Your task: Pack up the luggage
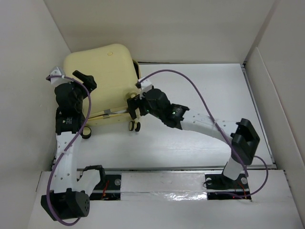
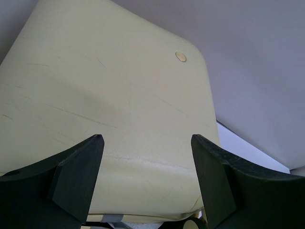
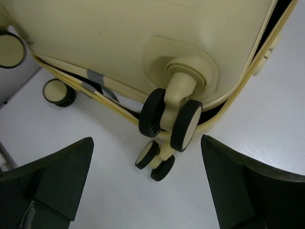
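The small pale-yellow hard-shell suitcase [image 1: 102,78] with rounded corners lies flat on the far left part of the white table [image 1: 200,143], close to the corner of the pale walls. There is one suitcase only. Its long axis seems to run from near to far: the wheel end points to the arms, the other end to the back wall. The two shells are not fully together – a thin gap along the seam shows black lining. In the right wrist view I count four wheel units: two double black-and-yellow casters [image 3: 171,119] close to the camera and two more further left. One small round emblem [image 2: 180,57] sits on the upper shell; its marking is too small to read.

The left gripper [image 2: 147,176] is above the upper shell, fingers spread apart and holding nothing. The right gripper [image 3: 147,186] is at the wheel end – also spread wide, the nearest caster just in front of its gap.
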